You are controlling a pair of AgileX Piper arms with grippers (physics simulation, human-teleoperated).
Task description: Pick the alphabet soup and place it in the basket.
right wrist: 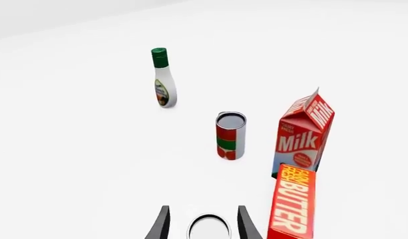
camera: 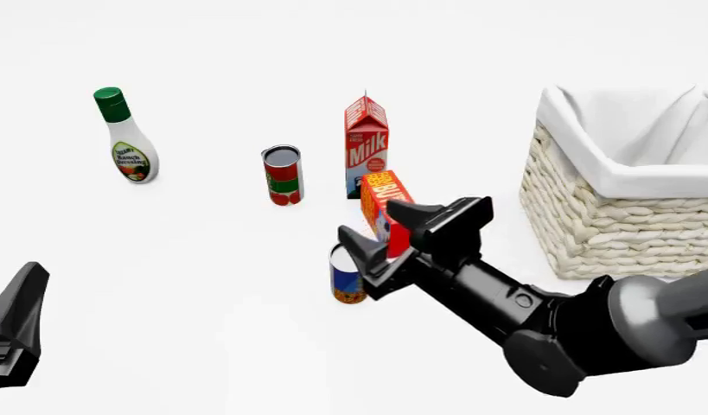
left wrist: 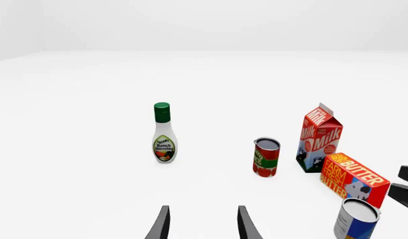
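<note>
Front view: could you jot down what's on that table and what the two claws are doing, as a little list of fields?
soup can: upright, between the right gripper's open fingers, not yet lifted
basket: right side of table, nothing visible inside
other items: ranch bottle, red-green can, milk carton, all standing; butter box, lying flat
left gripper: open, holding nothing, low at the left

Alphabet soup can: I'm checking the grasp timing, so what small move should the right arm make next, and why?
Probably lower a little, then close. The right wrist view shows the alphabet soup top centred between the open fingers of the right gripper. In the front view the gripper sits above the can's rim, with the butter box close behind, so a straight descent seems safest.
</note>
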